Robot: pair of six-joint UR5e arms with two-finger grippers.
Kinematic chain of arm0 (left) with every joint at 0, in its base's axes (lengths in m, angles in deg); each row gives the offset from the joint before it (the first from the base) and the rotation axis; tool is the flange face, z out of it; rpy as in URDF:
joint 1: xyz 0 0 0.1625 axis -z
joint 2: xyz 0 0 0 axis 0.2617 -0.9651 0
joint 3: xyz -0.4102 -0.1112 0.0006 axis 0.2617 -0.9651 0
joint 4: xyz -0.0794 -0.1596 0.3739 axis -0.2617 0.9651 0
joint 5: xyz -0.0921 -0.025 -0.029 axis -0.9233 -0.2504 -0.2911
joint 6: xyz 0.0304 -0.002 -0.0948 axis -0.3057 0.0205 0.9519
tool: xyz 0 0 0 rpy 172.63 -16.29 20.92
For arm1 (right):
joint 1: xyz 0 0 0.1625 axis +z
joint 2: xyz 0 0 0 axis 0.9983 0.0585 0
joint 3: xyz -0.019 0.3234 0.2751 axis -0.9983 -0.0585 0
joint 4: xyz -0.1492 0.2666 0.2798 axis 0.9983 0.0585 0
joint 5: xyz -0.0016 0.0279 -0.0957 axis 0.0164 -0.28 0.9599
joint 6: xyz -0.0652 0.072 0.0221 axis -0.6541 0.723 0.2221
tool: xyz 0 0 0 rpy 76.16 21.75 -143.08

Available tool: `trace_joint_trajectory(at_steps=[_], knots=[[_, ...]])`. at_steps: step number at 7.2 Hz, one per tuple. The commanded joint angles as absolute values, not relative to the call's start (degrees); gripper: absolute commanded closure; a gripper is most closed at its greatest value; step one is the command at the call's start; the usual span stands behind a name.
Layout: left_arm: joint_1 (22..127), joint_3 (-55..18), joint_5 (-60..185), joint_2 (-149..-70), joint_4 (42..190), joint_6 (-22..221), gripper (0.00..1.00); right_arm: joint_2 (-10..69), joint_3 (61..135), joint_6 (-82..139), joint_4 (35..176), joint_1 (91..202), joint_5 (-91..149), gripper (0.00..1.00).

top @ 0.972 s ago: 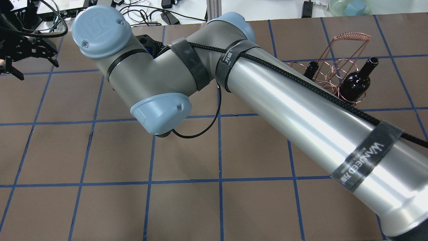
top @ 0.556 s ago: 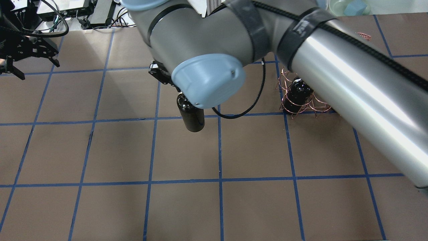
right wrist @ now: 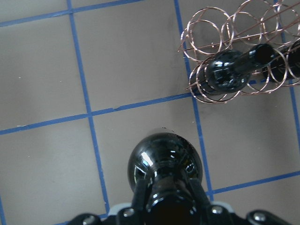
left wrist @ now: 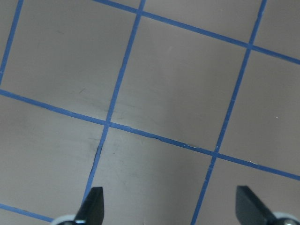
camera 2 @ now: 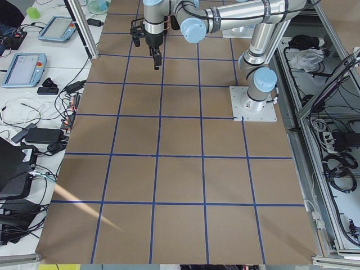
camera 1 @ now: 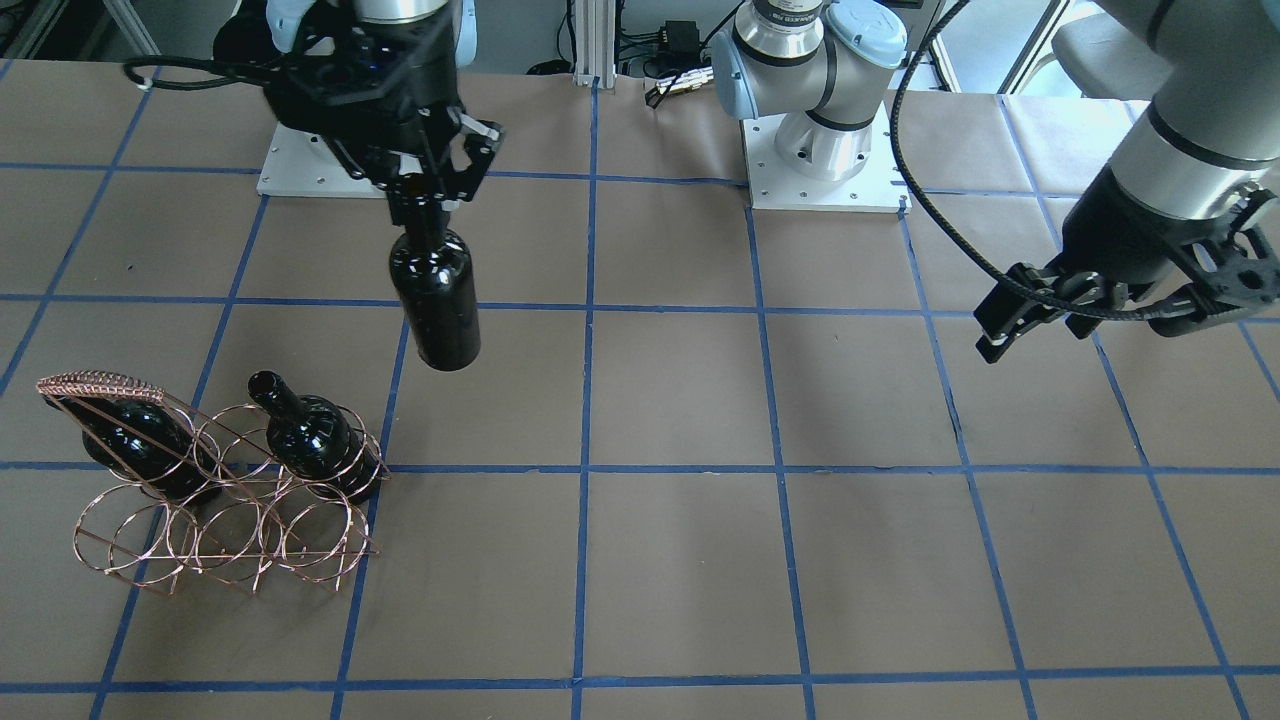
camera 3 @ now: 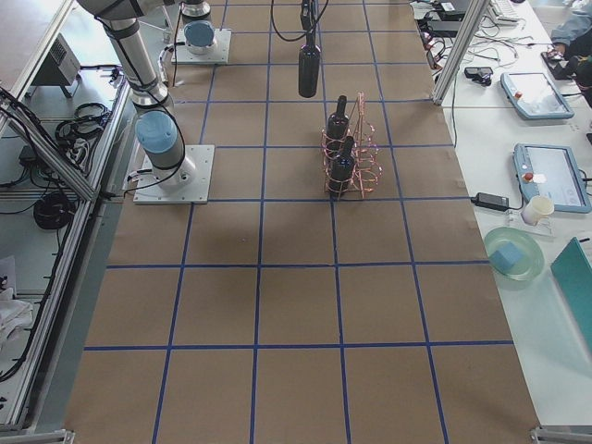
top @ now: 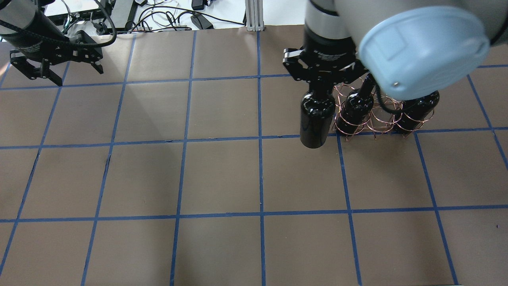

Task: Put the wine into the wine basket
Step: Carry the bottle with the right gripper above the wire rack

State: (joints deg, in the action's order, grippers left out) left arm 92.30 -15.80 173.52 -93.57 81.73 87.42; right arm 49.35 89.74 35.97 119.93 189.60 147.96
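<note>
The wine hangs upright by its neck, clear of the surface, with the right gripper jaws clamped on that neck. It has travelled right from over open surface and now sits just beside the left end of the wine basket. Judged: transport is nearly complete, with insertion outstanding. Two stowed bottles occupy the basket, and vacant rings show. The left gripper hovers at far left, jaws apart, holding nothing.
</note>
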Motion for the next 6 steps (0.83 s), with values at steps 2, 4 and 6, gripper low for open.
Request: trace_joint_trajectory(at_steps=[2,4,6], knots=[[99.00,-15.89,173.65,-92.02,82.41,87.53,0.00,50.89,89.90,27.34,117.82,178.95,148.51,1.00],[100.51,-15.98,174.09,-91.94,82.41,87.36,0.00,51.60,89.99,17.99,116.59,175.43,148.08,1.00],[100.51,-16.07,174.01,-92.11,82.42,87.27,0.00,51.60,90.08,8.86,116.85,169.47,147.55,1.00]])
